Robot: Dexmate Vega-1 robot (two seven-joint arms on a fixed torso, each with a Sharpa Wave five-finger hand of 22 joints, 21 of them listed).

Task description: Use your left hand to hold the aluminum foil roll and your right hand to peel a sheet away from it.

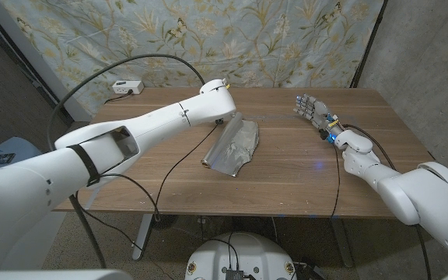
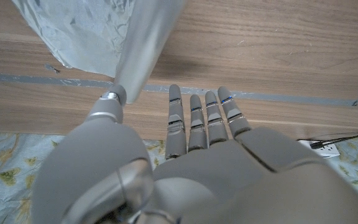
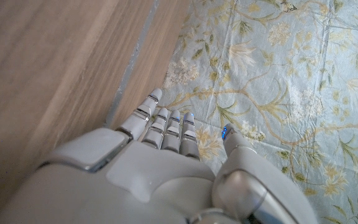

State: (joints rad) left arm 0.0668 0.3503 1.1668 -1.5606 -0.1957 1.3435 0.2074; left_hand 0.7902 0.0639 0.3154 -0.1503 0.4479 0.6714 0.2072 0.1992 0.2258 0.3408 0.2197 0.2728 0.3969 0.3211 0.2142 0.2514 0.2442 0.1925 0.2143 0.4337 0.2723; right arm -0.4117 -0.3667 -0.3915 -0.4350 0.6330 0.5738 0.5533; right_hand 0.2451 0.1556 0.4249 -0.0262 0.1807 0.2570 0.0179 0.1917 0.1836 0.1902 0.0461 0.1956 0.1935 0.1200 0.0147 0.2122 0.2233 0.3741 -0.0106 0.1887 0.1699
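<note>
No legible brand, label or writing can be made out on anything in view. Toward the right of the head view, the right hand (image 1: 311, 109) is seen above the wooden bench (image 1: 286, 179), well apart from the foil; its fingers (image 3: 166, 127) are extended side by side and nothing is held by them. At the middle of the frame the aluminum foil roll (image 1: 225, 144) is laid on the bench at a slant, a wrinkled, dull silver sheet (image 1: 243, 138) being already unrolled beside its tube. Just above it, the left hand (image 1: 218, 97) is reached over the roll's far end; in the left wrist view its fingers (image 2: 197, 118) are shown straight and apart from the foil, with the thumb tip just beside the tube, and nothing is gripped. At the far upper left of the bench a white power strip (image 1: 127, 87) is placed. Behind the bench a floral cloth (image 1: 208, 39) is hung.
</note>
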